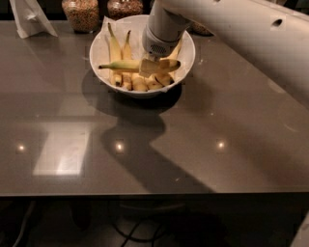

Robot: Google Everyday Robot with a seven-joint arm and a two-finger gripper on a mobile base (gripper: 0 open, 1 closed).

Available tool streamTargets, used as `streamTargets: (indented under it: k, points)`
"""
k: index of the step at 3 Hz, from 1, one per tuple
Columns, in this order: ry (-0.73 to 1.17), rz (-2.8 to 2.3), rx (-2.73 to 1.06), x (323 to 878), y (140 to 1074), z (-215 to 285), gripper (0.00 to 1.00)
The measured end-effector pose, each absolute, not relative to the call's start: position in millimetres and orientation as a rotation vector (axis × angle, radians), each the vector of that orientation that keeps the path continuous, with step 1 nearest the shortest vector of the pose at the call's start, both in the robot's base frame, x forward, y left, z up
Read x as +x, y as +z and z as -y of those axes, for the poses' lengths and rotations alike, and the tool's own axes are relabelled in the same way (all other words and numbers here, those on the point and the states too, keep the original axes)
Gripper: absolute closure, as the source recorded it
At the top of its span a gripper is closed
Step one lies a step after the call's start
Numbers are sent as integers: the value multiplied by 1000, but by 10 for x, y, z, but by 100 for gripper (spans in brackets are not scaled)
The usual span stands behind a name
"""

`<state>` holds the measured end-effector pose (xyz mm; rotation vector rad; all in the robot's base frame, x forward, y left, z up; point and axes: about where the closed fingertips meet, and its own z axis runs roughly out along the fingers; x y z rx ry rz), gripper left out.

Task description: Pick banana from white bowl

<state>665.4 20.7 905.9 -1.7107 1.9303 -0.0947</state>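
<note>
ok so starting far left, a crumpled white paper thing [30, 18] is sitting at the back corner of the dark glossy worktop [145, 159]. just right of it a jar of brownish grains [81, 13] is standing along the back edge, and a second jar [124, 7] is standing right beside that one, with its top cut off by the frame.

moving right, the white bowl [96, 50] is sitting at the back middle of the worktop, just in front of the jars. a bunch of shorter bananas [117, 48] is lying inside it, stems pointing up toward the back rim.

the banana [120, 64] is lying crosswise over that bunch, pretty much level. its greenish stem is sticking out to the left and its dark tip is pointing right, and the whole thing is staying within the bowl's rim. i can't tell if it's touching the bunch under it or hanging just above it.

the tool [150, 66] is coming down into the bowl from above and is clenched on the banana, gripping it right of its middle, closer to the dark tip.

further right, the white arm [241, 26] is stretching off toward the top right corner and is casting a big shadow across the worktop in front of the bowl. a few small lights are reflecting off the surface nearer the front.
</note>
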Motion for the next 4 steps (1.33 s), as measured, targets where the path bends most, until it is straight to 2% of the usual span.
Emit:
streamTargets:
  k: [3,4]
  points:
    - [-130,-1793,-1658,6518,9774,-245,100]
    - [-151,-1754,-1646,6542,10023,-246,86]
